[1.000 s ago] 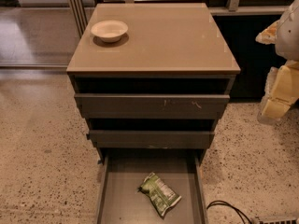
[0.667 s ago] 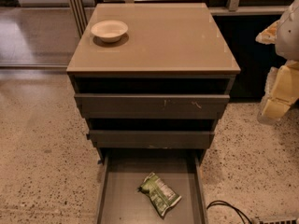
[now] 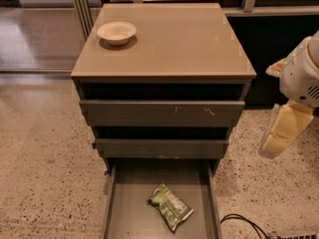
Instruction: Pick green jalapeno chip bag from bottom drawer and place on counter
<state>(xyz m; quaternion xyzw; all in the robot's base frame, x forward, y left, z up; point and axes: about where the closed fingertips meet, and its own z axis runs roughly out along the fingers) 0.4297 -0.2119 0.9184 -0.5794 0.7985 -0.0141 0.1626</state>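
Our gripper (image 3: 279,136) hangs at the right, beside the cabinet; its jaws stand open. The gripper has come lower this past second; the green jalapeno chip bag (image 3: 170,207) lies in the open bottom drawer (image 3: 128,214), so we judge the grasp has not begun.

One counter (image 3: 169,41), one bowl (image 3: 116,32), three drawers (image 3: 161,112), one green jalapeno chip bag (image 3: 170,206), one gripper (image 3: 280,133) at right edge

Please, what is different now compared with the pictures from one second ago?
The end effector, to the right of the cabinet, has come lower, toward the floor. Unchanged: the green jalapeno chip bag lies in the open bottom drawer, and the white bowl stands on the counter.
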